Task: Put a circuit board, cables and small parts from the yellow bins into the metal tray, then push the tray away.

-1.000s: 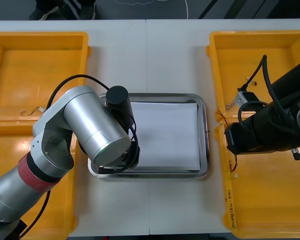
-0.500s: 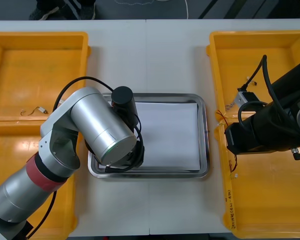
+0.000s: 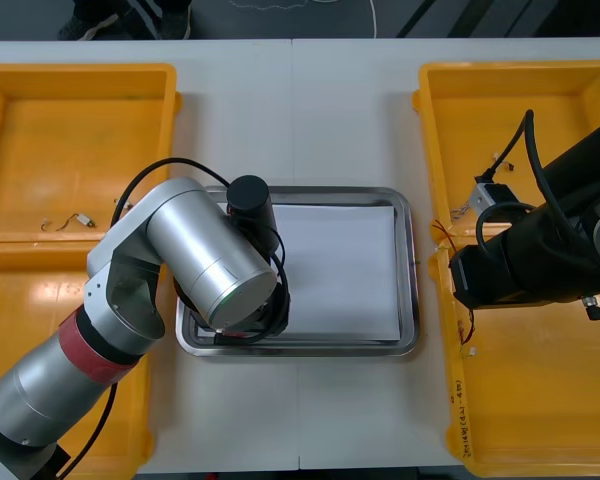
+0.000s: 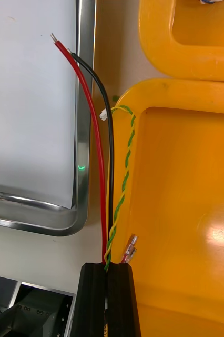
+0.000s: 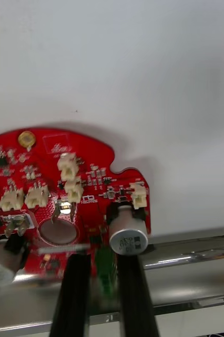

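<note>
A round red circuit board lies on the white inside of the metal tray, close to its rim. My left gripper is opening at the board's edge. From the front, the left arm covers the tray's left side and hides the board. My right gripper is shut on a bundle of cables: a red one, a black one and a twisted yellow-green one. The red and black ends reach over the tray's rim. The right arm sits over the right bins.
Two yellow bins stand on the left and two on the right. A small cable with a plug lies in the far right bin, and another in the far left bin. Bare table stretches beyond the tray.
My left arm has moved a little to the right, further over the tray, and is letting go of the board. The right arm has stayed still.
</note>
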Available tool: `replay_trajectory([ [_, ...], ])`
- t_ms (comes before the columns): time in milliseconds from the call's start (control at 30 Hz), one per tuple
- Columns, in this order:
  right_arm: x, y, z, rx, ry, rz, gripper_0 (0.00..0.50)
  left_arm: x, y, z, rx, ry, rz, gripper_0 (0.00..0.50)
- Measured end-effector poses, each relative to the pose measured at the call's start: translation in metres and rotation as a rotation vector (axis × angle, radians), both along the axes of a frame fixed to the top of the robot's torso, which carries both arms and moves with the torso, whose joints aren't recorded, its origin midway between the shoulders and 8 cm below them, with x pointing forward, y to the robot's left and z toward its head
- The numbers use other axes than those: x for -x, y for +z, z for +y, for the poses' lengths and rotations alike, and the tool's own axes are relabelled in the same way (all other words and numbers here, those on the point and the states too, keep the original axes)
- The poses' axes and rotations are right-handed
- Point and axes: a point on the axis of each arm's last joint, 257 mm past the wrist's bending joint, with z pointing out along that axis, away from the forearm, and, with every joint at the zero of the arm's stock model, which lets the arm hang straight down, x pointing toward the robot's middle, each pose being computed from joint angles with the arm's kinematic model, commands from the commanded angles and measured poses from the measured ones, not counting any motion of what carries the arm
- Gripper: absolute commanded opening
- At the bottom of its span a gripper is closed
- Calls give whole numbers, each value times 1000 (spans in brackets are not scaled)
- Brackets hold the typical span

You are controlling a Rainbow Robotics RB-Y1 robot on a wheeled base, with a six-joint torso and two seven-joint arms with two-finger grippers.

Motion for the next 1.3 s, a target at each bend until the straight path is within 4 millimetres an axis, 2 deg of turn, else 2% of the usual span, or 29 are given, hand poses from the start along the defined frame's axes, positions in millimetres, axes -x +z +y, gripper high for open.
replay_trajectory([
  [100, 0, 0, 0, 0, 0, 0, 0, 0, -3, 2, -4, 8, -1, 500],
  [467, 0, 0, 0, 0, 0, 0, 0, 0, -4, 4, -5, 13, -6, 500],
  [600, 0, 0, 0, 0, 0, 0, 0, -1, 5, 0, 8, 5, -27, 500],
  [767, 0, 0, 0, 0, 0, 0, 0, -2, 31, 3, 27, 13, -64, 500],
  [1000, 0, 0, 0, 0, 0, 0, 0, -22, 78, 7, 122, 58, -176, 500],
  [1300, 1, 0, 1, -4, 5, 5, 0, -48, 130, 34, 216, 161, -297, 500],
])
